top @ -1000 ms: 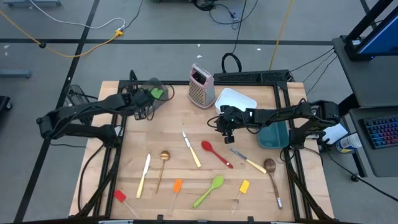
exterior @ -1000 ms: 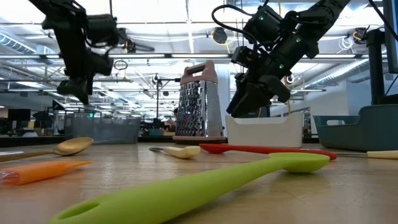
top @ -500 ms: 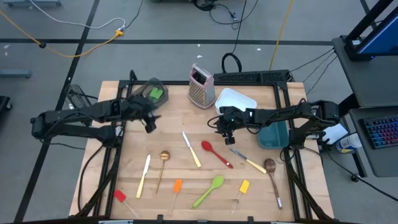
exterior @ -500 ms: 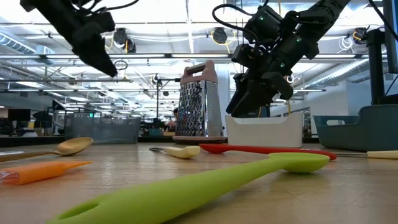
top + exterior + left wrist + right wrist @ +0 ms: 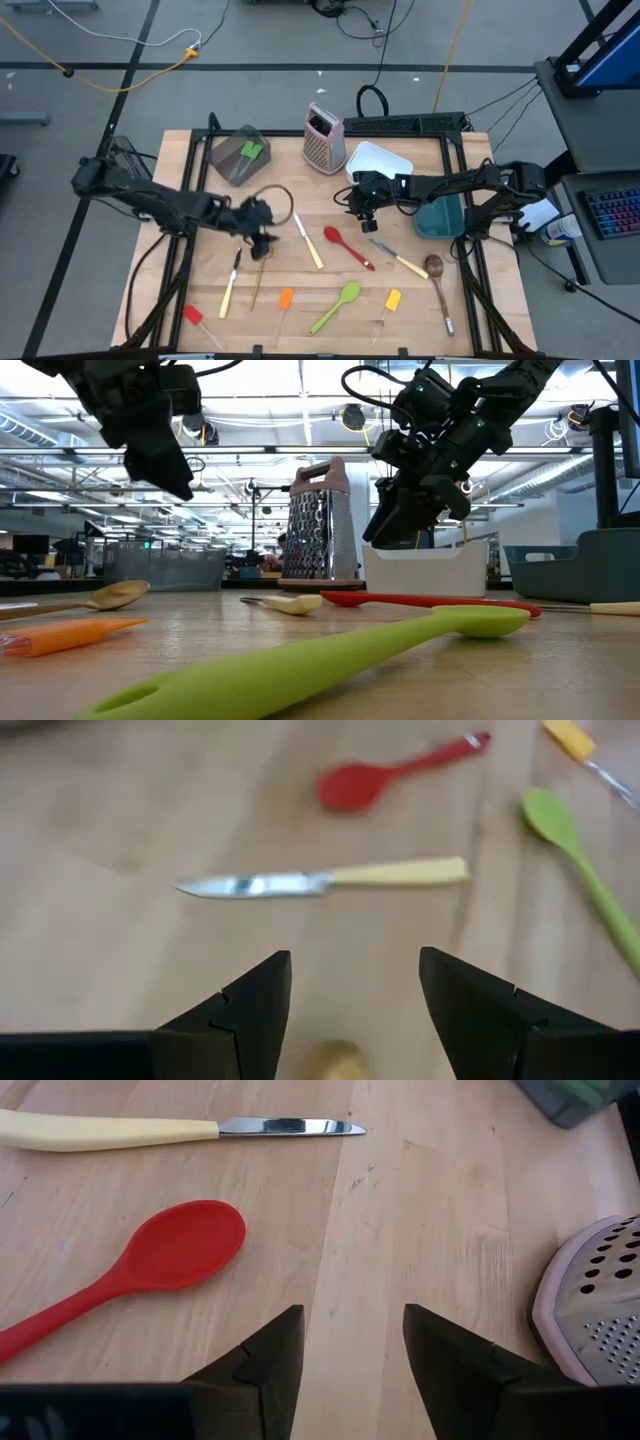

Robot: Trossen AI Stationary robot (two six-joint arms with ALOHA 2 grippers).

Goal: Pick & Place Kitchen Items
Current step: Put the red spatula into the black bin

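Several kitchen items lie flat on the wooden table (image 5: 210,215): a gold spoon (image 5: 262,262), cream-handled knives (image 5: 232,280) (image 5: 307,240), a red spoon (image 5: 348,248), a green spoon (image 5: 335,307), small spatulas (image 5: 285,298) (image 5: 392,300) and a wooden spoon (image 5: 437,275). My left gripper (image 5: 262,235) hangs open above the gold spoon's bowl (image 5: 335,1062), with the knife (image 5: 320,880) ahead of it. My right gripper (image 5: 362,212) hangs open over bare wood beside the red spoon's bowl (image 5: 185,1240). Both grippers are empty.
A grey container (image 5: 238,155) holding a green item stands at the far left. A metal grater (image 5: 323,137) with pink trim and a white container (image 5: 378,162) stand at the far middle. A teal container (image 5: 440,215) is on the right under my right arm.
My left gripper has swung from over the grey container toward the table's near edge and middle, turning as it went. It now hangs over the gold spoon and has stayed open.
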